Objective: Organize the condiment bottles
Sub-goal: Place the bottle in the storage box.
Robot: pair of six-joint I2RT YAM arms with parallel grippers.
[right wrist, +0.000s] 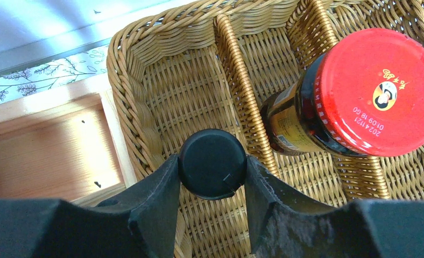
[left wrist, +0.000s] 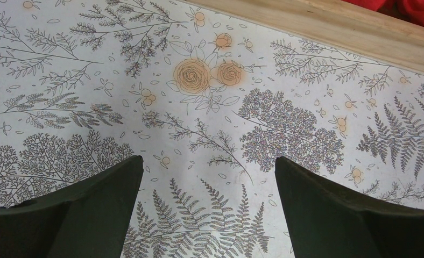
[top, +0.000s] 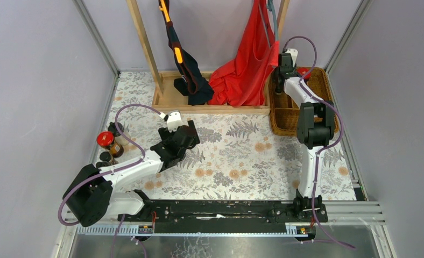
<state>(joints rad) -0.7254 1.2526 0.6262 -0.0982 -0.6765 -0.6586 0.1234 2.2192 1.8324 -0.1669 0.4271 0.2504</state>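
My right gripper [right wrist: 212, 167] is shut on the black cap of a small bottle [right wrist: 212, 156] and holds it over the left rear compartment of the wicker basket [right wrist: 145, 70]. The bottle's body is hidden under its cap. A dark jar with a red lid [right wrist: 379, 91] stands in the neighbouring compartment. In the top view a second red-lidded jar [top: 105, 139] and several black-capped bottles [top: 105, 157] are grouped at the table's left edge. My left gripper [left wrist: 209, 166] is open and empty, low over the floral tablecloth, right of that group [top: 192, 136].
The basket [top: 285, 115] sits at the back right of the table. A wooden rack base [top: 172, 99] lies along the back, with a red cloth [top: 247, 64] and a dark garment [top: 191, 80] hanging over it. Its wooden edge [left wrist: 333, 27] lies just ahead of my left gripper.
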